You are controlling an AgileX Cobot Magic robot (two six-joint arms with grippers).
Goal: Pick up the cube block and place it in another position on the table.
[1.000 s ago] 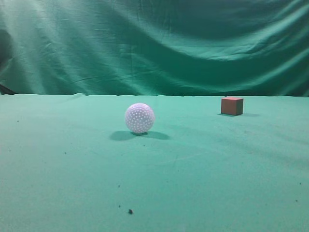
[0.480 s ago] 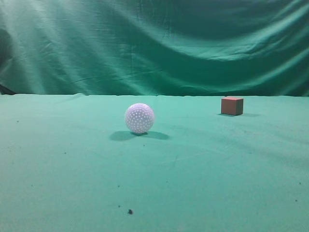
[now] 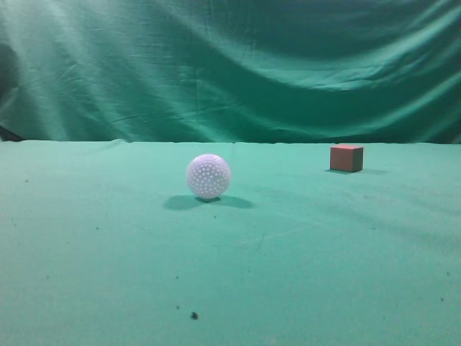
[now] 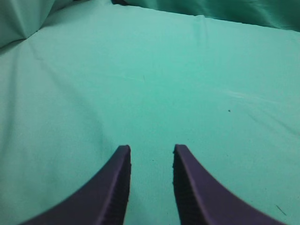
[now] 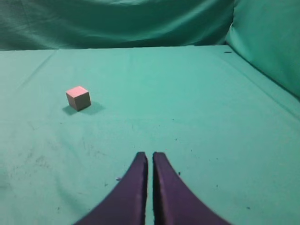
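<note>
Green cloth covers the surface [image 3: 108, 274], and neither arm shows in the exterior view. On the left side, the left end effector [image 4: 151, 154] hovers over bare cloth with its two dark fingers a modest gap apart and nothing between them; its wrist view shows no block at all.

Toward the middle of the exterior view sits a pale lilac ball with white dots, resting alone and well apart from everything else.

Farther right and deeper back, near the cloth backdrop [image 3: 230, 65], stands the cube block [image 3: 346, 158], flat on the surface with its paler top face up.

On the right side, the right end effector [image 5: 150, 161] has its fingers pressed almost together, only a thin slit between them, and it grips nothing. From it, the block lies ahead and off to the left, well apart, turned so a corner faces the camera. Being a cube, it has no long axis.

The right arm is likely the better placed, since only its camera sees the block; its fingers would need to spread first.

No containers are in view.
</note>
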